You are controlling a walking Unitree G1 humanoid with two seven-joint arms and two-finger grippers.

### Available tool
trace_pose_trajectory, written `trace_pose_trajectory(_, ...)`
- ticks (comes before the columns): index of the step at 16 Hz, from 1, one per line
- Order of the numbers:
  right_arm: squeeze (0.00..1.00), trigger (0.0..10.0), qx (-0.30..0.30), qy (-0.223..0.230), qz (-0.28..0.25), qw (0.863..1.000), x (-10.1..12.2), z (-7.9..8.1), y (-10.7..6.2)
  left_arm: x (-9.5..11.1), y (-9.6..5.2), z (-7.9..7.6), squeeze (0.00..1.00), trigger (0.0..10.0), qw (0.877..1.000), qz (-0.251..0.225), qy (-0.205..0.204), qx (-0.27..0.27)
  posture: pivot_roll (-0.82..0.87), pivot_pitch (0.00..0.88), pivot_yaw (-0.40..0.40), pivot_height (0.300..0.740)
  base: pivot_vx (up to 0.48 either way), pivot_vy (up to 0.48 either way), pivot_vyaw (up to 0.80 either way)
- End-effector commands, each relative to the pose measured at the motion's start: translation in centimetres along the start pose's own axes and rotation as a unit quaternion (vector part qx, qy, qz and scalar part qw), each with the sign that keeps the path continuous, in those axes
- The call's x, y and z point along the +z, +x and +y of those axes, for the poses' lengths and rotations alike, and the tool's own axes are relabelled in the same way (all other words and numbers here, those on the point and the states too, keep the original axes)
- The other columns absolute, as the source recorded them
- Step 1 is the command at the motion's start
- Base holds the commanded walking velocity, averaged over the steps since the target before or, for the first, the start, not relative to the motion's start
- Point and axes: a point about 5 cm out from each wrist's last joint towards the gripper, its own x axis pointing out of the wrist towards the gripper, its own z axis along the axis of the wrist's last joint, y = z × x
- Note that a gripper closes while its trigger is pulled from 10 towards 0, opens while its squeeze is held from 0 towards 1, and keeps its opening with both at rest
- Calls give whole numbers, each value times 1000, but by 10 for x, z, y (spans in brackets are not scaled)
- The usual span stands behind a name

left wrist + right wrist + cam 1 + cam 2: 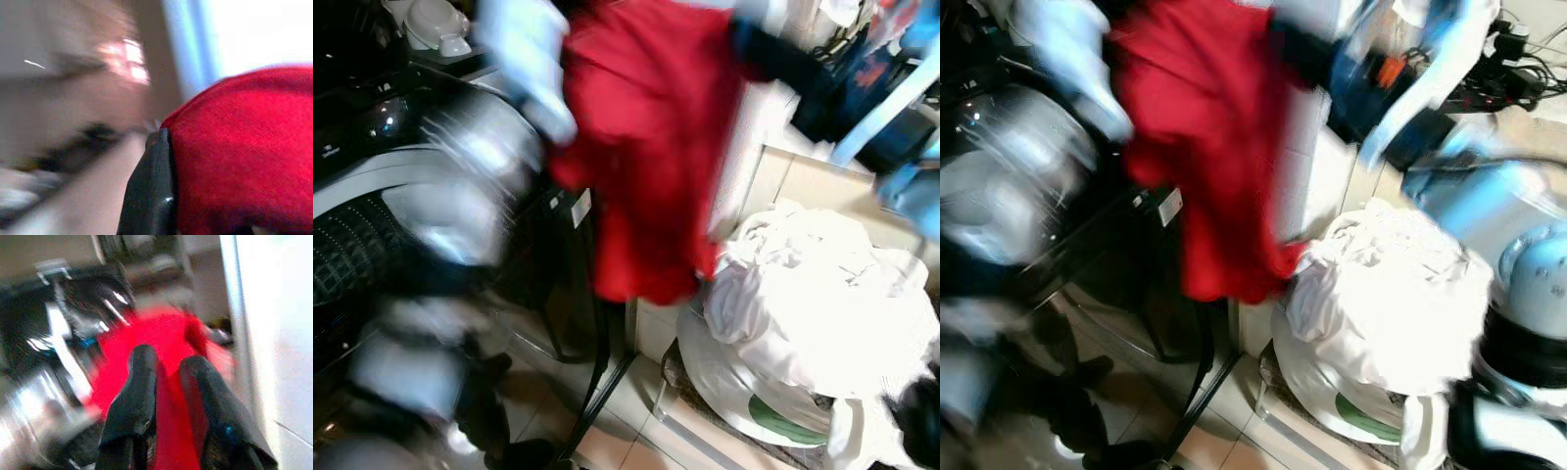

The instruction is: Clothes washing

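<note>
I hold the red garment [641,147] aloft, its length hanging straight down. My left gripper [161,196] and right gripper [168,401] each have their jaws closed on its upper edge. The washing machine drum [352,250] lies below, on my left-arm side; the white laundry pile [822,294] lies opposite.

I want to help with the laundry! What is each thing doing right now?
Red garment: hanging in the air, held up.
Left pincer: shut on the red garment.
Right pincer: shut on the red garment.
White laundry: heaped in its basket.
Basket: full, standing on a low stand.
</note>
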Motion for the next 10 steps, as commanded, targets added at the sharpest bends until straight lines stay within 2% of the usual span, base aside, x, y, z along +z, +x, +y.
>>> trace_pose_trajectory(1,0,10000,9,-32,30,999,-8,6,0,29,2,42,0,0,992,-23,111,60,-76,0,50,740,0,0,0)
trace_pose_trajectory(2,0,10000,12,-37,35,999,-10,7,0,38,1,59,0,0,982,-18,166,84,-76,0,52,740,0,0,0)
trace_pose_trajectory(3,0,10000,15,-41,39,998,-12,8,1,51,-2,82,0,0,965,-12,235,119,-73,0,54,740,0,0,0)
trace_pose_trajectory(4,0,10000,10,-48,40,998,-14,7,1,68,-4,105,0,0,932,-7,318,175,-71,0,57,740,0,0,0)
trace_pose_trajectory(5,0,10000,7,-50,41,998,-14,6,2,72,-5,110,0,0,921,-5,342,187,-70,0,61,740,0,0,0)
trace_pose_trajectory(6,0,10000,2,-59,43,997,-16,5,2,74,-5,115,0,0,897,5,394,202,-71,0,65,740,0,0,0)
trace_pose_trajectory(8,0,10000,-3,-69,48,996,-19,5,3,70,-5,121,0,0,870,24,442,217,-76,0,70,740,0,0,0)
trace_pose_trajectory(9,0,10000,1,-82,63,995,-27,9,4,41,-5,126,0,0,860,115,466,174,-78,0,76,740,0,0,0)
trace_pose_trajectory(10,0,10000,4,-89,74,993,-32,11,3,19,-7,125,0,3608,866,175,449,136,-78,0,76,740,0,0,0)
